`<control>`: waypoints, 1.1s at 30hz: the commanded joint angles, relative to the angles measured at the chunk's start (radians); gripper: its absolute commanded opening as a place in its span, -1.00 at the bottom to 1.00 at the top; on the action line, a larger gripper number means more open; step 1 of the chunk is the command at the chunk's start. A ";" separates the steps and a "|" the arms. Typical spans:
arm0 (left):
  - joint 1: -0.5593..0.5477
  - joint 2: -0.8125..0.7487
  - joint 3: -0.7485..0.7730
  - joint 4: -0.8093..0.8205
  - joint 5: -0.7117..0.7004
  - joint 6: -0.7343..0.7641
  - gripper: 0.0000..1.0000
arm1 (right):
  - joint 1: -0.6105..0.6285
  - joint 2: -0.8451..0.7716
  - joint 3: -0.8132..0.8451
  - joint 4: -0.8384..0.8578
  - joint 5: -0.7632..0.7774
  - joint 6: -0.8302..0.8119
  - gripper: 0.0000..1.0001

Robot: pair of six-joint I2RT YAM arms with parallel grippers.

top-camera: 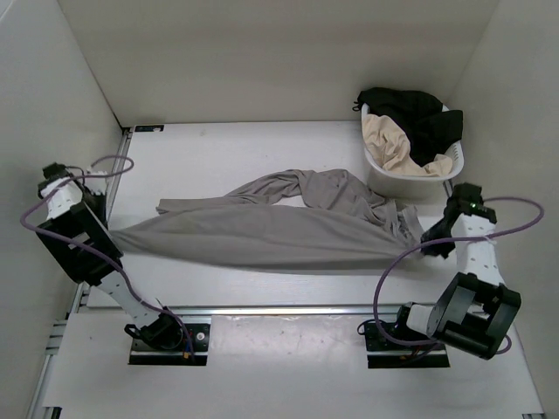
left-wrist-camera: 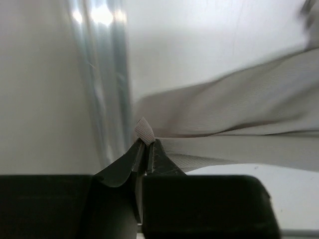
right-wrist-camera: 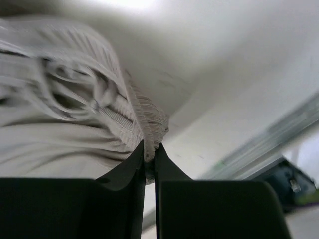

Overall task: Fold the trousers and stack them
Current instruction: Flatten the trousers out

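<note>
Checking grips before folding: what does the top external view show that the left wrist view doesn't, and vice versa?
Top only: the whole trousers stretched across the table, and a basket of clothes far right. Left wrist only: the left gripper shut on a cloth edge. Both: grey fabric over the white table.

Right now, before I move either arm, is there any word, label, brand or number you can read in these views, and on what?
None readable in any view.
The dark strip at the far left corner of the table: too small to read.
The trousers, the basket, the left pincer and the right pincer, both shut on the trousers: no print showing.
</note>
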 commanded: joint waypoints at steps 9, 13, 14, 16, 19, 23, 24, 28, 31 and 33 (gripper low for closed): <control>0.147 -0.107 -0.343 0.120 -0.107 0.118 0.54 | -0.084 -0.020 -0.250 -0.050 0.117 0.049 0.27; 0.157 -0.176 -0.315 0.096 -0.094 0.144 0.76 | -0.053 -0.053 -0.207 -0.076 0.134 0.049 0.31; 0.157 -0.176 -0.306 0.086 -0.080 0.144 0.87 | -0.007 -0.062 -0.181 -0.076 0.148 0.049 0.31; 0.148 -0.185 -0.274 0.086 -0.080 0.144 0.87 | 0.045 -0.071 -0.146 -0.108 0.218 0.049 0.34; 0.103 -0.135 -0.237 0.086 -0.061 0.114 0.89 | 0.120 -0.080 -0.085 -0.117 0.258 0.049 0.36; 0.063 -0.039 -0.216 0.142 -0.070 0.060 0.95 | 0.143 -0.027 -0.063 -0.090 0.185 0.035 0.39; 0.053 -0.022 -0.216 0.153 -0.101 0.051 0.95 | 0.143 -0.007 -0.063 -0.090 0.153 0.035 0.36; -0.006 0.029 -0.242 0.208 -0.164 0.050 0.75 | 0.336 0.068 -0.083 -0.090 0.135 0.077 0.20; -0.027 0.052 -0.279 0.265 -0.149 0.061 0.27 | 0.450 0.078 -0.092 -0.071 0.161 0.118 0.20; -0.040 0.084 -0.289 0.287 -0.137 0.037 -0.30 | 0.479 0.078 -0.092 -0.053 0.161 0.129 0.20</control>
